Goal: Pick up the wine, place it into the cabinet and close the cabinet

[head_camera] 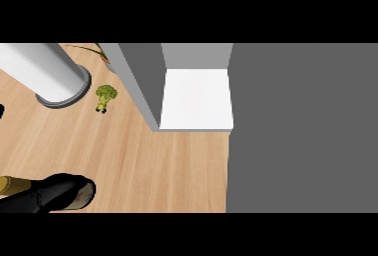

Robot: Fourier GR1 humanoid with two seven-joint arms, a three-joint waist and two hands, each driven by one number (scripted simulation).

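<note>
Well, the dark glass wine bottle with a gold neck (74, 192) sits by the black hand (29, 204), whether clasped I cannot tell, and I'd carry it steadily up and rightward from there onto the white cabinet shelf (198, 97).

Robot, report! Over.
Right hand out of view; left hand barely shows at left edge. Wine bottle lying low left, apart from open cabinet. Broccoli beside cabinet, not blocking.

Broccoli (105, 97) lies between cylinder (46, 71) and cabinet (196, 97).
</note>
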